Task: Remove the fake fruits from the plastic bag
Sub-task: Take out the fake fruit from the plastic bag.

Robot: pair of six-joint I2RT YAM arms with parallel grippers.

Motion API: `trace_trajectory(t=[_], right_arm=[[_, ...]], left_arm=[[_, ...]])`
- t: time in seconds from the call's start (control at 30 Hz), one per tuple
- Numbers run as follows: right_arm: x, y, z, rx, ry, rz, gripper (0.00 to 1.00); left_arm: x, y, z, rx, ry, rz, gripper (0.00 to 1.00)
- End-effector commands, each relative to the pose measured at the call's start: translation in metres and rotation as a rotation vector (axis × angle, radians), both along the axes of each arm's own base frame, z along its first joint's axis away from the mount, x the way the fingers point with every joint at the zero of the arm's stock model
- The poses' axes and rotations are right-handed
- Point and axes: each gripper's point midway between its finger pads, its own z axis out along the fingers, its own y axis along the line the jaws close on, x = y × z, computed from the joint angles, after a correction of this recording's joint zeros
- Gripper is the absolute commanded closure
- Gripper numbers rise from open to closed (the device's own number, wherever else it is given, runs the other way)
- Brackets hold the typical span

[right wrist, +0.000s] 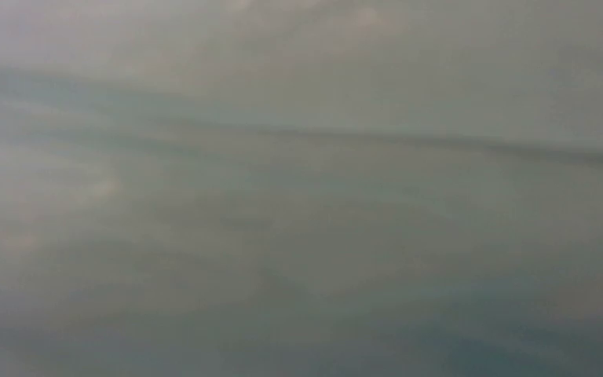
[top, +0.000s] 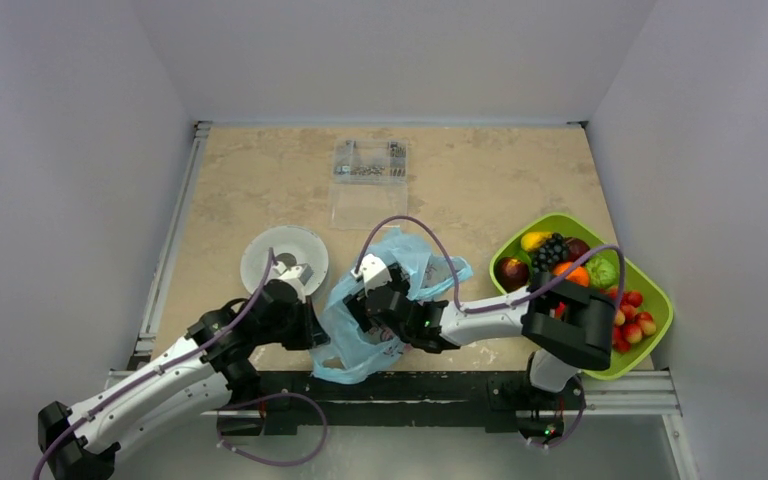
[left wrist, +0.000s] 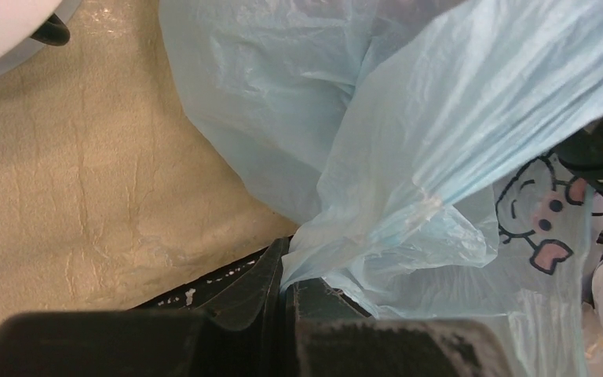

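The light-blue plastic bag (top: 407, 259) lies crumpled at the table's near middle. My left gripper (top: 317, 331) is shut on the bag's left edge; in the left wrist view its jaws (left wrist: 286, 265) pinch a fold of the bag (left wrist: 408, 118), whose pink-and-black cartoon print (left wrist: 546, 216) shows at the right. My right gripper (top: 362, 306) reaches into the bag from the right, its fingers hidden by the film. The right wrist view shows only blurred grey-blue bag film (right wrist: 301, 188). Several fake fruits (top: 560, 262) lie in the lime-green tray (top: 653, 330). No fruit shows inside the bag.
A white round disc (top: 285, 258) lies just left of the bag, also at the left wrist view's top left (left wrist: 0, 23). A clear hard box (top: 368, 170) stands at the back middle. The table's black front rail (top: 460, 385) runs under the bag's lower edge.
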Motion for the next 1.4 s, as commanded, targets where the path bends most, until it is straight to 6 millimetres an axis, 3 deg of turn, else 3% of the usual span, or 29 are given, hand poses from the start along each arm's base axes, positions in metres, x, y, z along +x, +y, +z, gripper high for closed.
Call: trace_trajectory(t=[0.0,0.1,0.23,0.5,0.67,0.77,0.87,1.13,1.23,1.37], right_arm=[[0.009,0.01,0.005,0.037,-0.036,-0.031,0.18],[0.008,0.009,0.007,0.035,-0.031,-0.036,0.27],[0.007,0.009,0.023,0.057,-0.032,-0.028,0.5],[-0.019,0.002,0.078,0.164,0.031,0.068,0.84],[-0.05,0.004,0.116,0.257,0.082,0.233,0.89],[-0.062,0.008,0.149,0.328,0.089,0.3,0.93],[-0.064,0.008,0.185,0.395,0.062,0.317,0.97],[-0.073,0.006,0.251,0.468,0.032,0.369,1.0],[-0.065,0.003,0.291,0.525,-0.011,0.324,1.0],[-0.049,-0.007,0.334,0.537,-0.087,0.245,1.0]], left_arm=[[0.001,-0.004,0.009,-0.041,-0.015,0.005,1.0],[0.001,-0.001,0.01,-0.036,-0.02,0.012,1.0],[0.002,-0.002,0.015,-0.039,-0.031,0.012,1.0],[0.009,-0.005,0.025,-0.024,-0.055,0.006,1.0],[0.011,-0.01,0.025,-0.036,-0.052,0.003,1.0],[0.013,-0.014,0.025,-0.04,-0.046,-0.004,1.0],[0.015,-0.018,0.024,-0.036,-0.041,-0.011,1.0],[0.031,-0.033,0.042,-0.043,-0.073,-0.026,1.0],[0.037,-0.036,0.047,-0.018,-0.074,-0.025,1.0],[0.042,-0.035,0.06,-0.022,-0.108,-0.017,0.78]])
